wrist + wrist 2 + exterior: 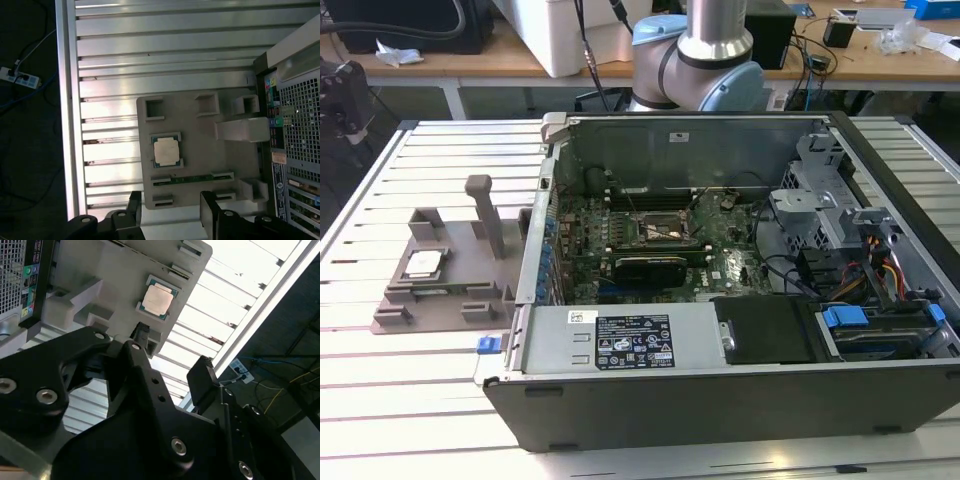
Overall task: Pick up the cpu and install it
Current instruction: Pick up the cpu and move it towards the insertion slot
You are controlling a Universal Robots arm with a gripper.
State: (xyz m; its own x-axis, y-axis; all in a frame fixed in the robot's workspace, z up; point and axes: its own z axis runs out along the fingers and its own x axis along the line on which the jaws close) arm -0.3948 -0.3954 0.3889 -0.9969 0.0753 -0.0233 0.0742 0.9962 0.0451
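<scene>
Well, the cpu (424,264) lies flat in its square pocket on the grey holder tray (448,298), shiny top facing up. The tray rests on the slatted metal desk (420,400) at the exterior view's left, about mid-height in the frame, just beside the open computer case (720,405). Inside the case, near the centre of the frame, the black socket frame (655,232) on the motherboard stands with nothing seated in it that I can make out. The robot arm (715,40) shows at the top centre, behind the case.

In both wrist views the pincer (172,215) (172,357) is spread wide, its black fingers (134,207) well apart and gripping nothing. The cpu (167,151) (157,301) lies clear of the fingertips and untouched, in the tray (200,130) (100,265), with the bright slats of the desk (150,50) around it.
</scene>
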